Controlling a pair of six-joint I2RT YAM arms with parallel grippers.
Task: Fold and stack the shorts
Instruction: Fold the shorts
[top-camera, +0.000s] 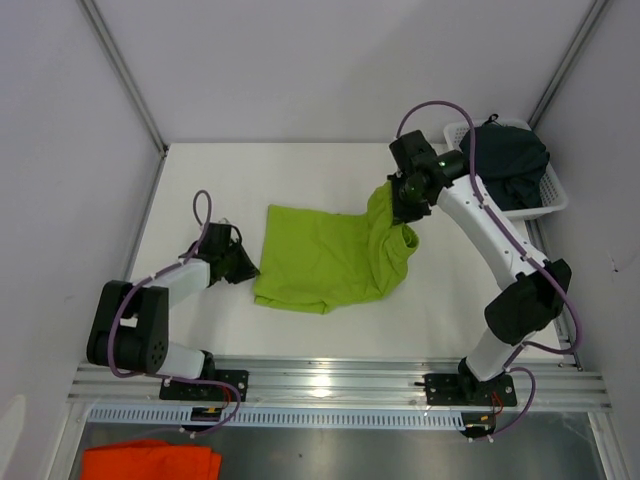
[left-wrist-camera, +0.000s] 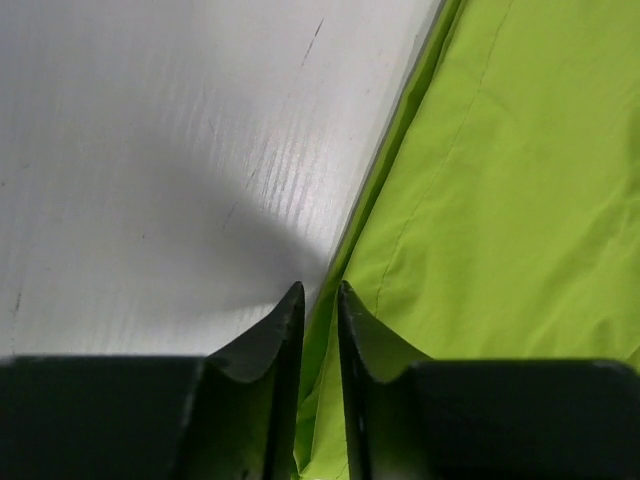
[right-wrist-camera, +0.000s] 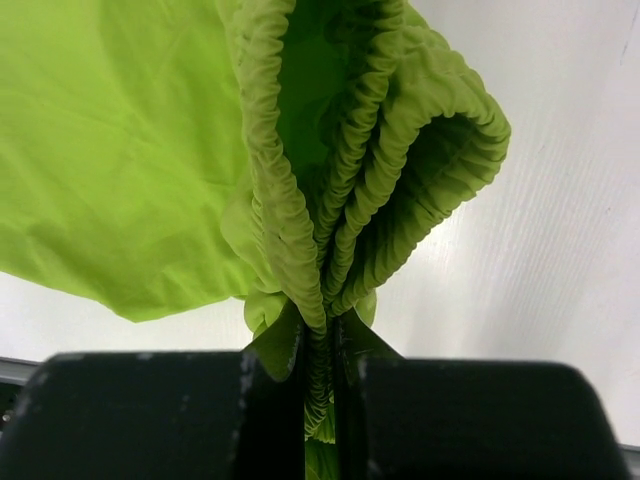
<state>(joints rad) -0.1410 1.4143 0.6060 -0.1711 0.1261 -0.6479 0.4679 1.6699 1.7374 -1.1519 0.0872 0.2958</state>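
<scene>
From above, the green shorts lie on the white tabletop, mostly flat. Their right end is lifted and bunched under the right gripper. The black wrist housing hides that gripper's fingertips, so its grip cannot be read from this view. The left gripper sits low at the left edge of the shorts, and here its tips are only a dark shape against the cloth. The dark shorts are heaped in a white basket at the far right corner. They are partly behind the right arm, and their shape is hard to make out. An orange cloth lies below the table's front rail, cut off by the frame edge.

In the left wrist view, the left gripper has its jaws drawn close, leaving only a thin slit. The hem of the green shorts runs into that slit but is not yet pinched there. The tabletop fills the left side, with a soft shadow ahead of the fingers. The rest of the shorts runs out of frame.

In the right wrist view, the right gripper is pressed tight on the gathered elastic waistband of the green shorts. Several ruffled layers are squeezed between the jaws, and the waistband loops open beyond them. How many layers are caught is unclear. The leg fabric hangs to the left over the tabletop.
</scene>
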